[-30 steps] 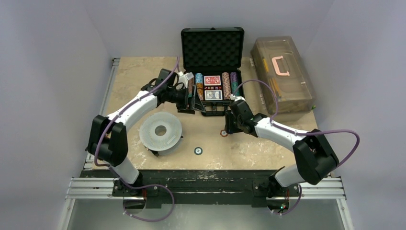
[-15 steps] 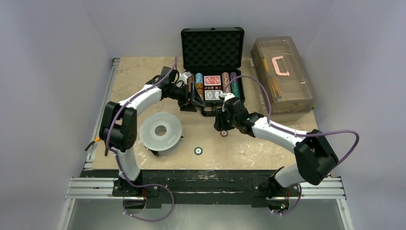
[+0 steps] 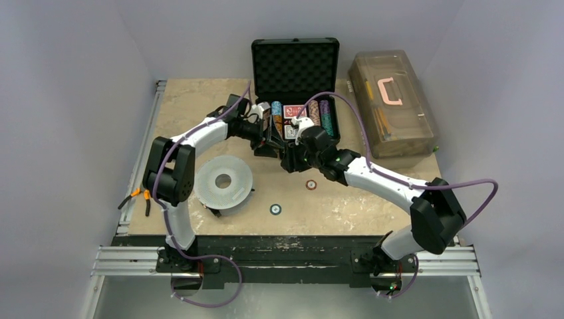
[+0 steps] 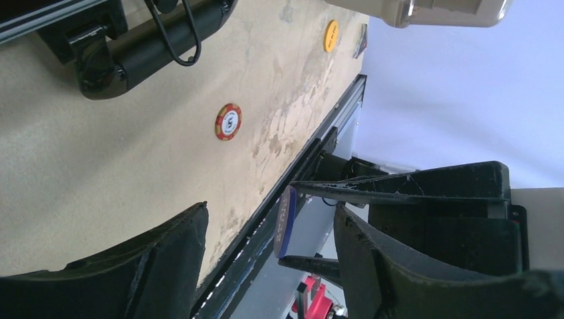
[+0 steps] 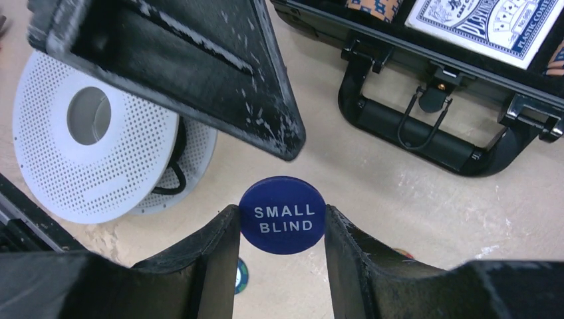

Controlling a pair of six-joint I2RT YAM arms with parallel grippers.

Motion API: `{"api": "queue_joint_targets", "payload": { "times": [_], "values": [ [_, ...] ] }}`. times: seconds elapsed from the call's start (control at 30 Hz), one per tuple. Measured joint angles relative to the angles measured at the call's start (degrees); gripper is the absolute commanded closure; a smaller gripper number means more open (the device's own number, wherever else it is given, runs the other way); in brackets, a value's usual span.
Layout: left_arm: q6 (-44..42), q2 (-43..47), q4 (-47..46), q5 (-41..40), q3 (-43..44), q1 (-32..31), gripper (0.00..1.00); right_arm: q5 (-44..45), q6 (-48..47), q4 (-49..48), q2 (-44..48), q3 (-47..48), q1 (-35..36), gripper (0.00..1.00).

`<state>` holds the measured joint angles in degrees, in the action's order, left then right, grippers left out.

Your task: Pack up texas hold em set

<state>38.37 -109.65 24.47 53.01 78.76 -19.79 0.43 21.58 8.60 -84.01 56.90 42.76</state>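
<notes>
right jaws (image 5: 279,214) pinch button (image 5: 282,229) by its edges, just before case (image 3: 294,66) at counter's far edge | left jaws (image 4: 269,216) wide, straddling it – probably handover

We log a beige, mottled table (image 3: 186,100), its top scuffed and stained. Plain lavender-grey walls close it in: left wall (image 3: 66,100), far wall (image 3: 199,33), right wall (image 3: 505,80). Aluminium rails run along its left edge (image 3: 147,126) and near edge (image 3: 292,262). Nearer still lies a smooth grey surface (image 3: 299,299). The light is even, with soft shadows.
</notes>
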Motion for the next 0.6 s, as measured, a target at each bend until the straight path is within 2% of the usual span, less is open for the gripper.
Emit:
{"api": "queue_joint_targets", "payload": {
  "times": [0.4,0.53,0.6],
  "values": [
    [-1.11,-0.98,-0.22,4.26,0.00,-2.40,0.50,0.07,-0.46,0.02,-1.11,3.06,0.37,0.62],
    [-2.03,-1.05,-0.15,5.57,0.00,-2.82,0.61,0.11,-0.74,0.07,-1.11,3.23,0.37,0.62],
    [-2.27,-1.05,-0.02,5.97,0.02,-2.91,0.71,0.15,-0.90,0.11,-1.14,3.30,0.37,0.62]
  ]
}}
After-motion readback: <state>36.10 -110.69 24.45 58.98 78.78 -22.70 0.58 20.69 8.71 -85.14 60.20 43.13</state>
